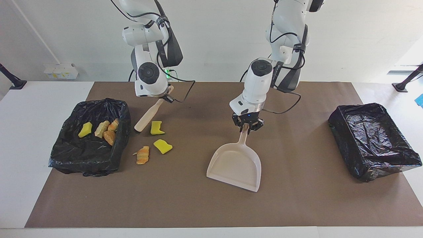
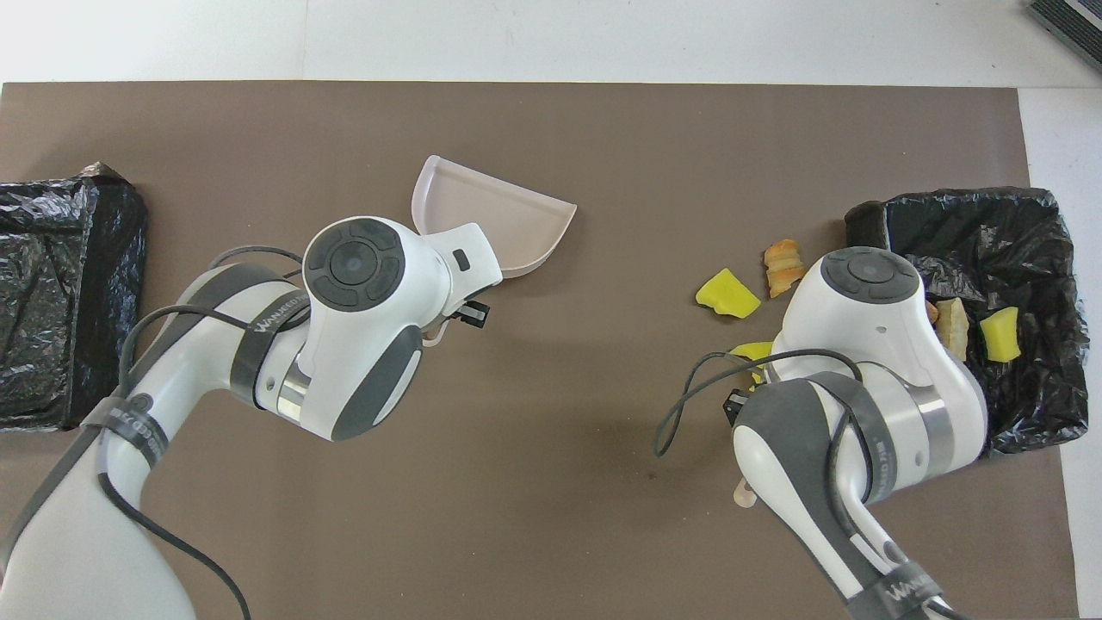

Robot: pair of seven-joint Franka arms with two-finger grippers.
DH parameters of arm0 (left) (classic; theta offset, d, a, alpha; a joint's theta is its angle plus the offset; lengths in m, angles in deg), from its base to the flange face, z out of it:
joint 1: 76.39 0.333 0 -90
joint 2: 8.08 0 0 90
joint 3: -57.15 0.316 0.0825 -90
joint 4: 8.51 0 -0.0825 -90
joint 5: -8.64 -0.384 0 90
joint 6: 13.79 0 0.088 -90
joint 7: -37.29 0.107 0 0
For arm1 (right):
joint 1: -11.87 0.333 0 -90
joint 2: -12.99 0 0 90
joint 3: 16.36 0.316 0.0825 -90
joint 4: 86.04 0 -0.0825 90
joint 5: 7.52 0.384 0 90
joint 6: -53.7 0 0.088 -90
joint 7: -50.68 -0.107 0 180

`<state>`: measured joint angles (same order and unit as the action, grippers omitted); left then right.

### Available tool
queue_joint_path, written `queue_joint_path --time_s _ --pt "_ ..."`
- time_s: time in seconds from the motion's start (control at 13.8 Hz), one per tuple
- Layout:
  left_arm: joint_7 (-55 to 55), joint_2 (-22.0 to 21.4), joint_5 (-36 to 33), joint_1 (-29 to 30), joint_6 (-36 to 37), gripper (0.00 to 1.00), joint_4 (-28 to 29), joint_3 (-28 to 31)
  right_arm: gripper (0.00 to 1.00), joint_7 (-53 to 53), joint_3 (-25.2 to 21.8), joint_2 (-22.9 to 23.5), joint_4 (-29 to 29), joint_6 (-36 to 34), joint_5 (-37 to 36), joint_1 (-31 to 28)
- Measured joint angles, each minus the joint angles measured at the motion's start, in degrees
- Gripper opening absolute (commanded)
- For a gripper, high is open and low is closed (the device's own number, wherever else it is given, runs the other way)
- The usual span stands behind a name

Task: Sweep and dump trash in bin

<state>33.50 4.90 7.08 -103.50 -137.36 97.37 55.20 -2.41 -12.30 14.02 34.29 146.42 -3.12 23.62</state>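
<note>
You have the left gripper [image 1: 248, 127] clamped on the handle of the dustpan [image 1: 236, 163], over the middle of the brown mat [image 1: 198, 198]. The pan hangs tilted, its open mouth turned away from the robots and slightly toward the right arm's end. From overhead the arm's wrist covers the handle, and only the pan's tray [image 2: 491, 220] shows past it.

Your right gripper [image 1: 164, 96] is closed on the top of the brush [image 1: 146, 118]. The brush slants down toward the full bin [image 1: 89, 138], its dark bristle end low near the mat just beside the bin's wall — whether it touches the mat you cannot tell.

The trash is split. Four pieces lie inside that bin at the right arm's end: a yellow sponge chunk [image 1: 85, 129] and three bread-like pieces [image 1: 107, 129]. Three more lie on the mat beside it — one sponge [image 1: 156, 128] next to the brush, another sponge [image 1: 162, 146] farther from the robots, and a striped bread piece [image 1: 143, 154] near the bin's wall.

A second bin [image 1: 373, 140], lined in black, sits at the left arm's end.
</note>
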Motion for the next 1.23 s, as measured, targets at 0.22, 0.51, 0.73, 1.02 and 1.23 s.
queue_joint_path --time_s 0.22,0.51,0.73,1.02,1.23 --pt "12.75 -1.45 -0.03 1.49 4.37 0.00 -0.30 0.05 0.00 -2.66 0.06 0.08 1.76 3.47 2.15 0.22" --pt "27.51 -2.67 -0.09 2.77 4.87 0.00 3.27 0.03 0.00 -2.66 0.02 0.61 3.44 6.56 2.29 0.36" --pt "40.17 -3.70 -0.02 5.25 4.89 0.00 4.93 0.04 0.00 3.41 -0.19 0.60 3.85 6.56 2.04 -2.05" --pt "49.48 -3.92 -0.02 5.83 5.11 0.00 5.04 -0.30 0.00 11.08 -0.33 0.66 4.18 6.98 -2.89 -4.29" --pt "50.91 -3.92 -0.02 5.82 5.15 0.00 5.16 -0.47 0.00 14.55 -0.34 1.33 4.04 8.92 -4.76 -4.82"
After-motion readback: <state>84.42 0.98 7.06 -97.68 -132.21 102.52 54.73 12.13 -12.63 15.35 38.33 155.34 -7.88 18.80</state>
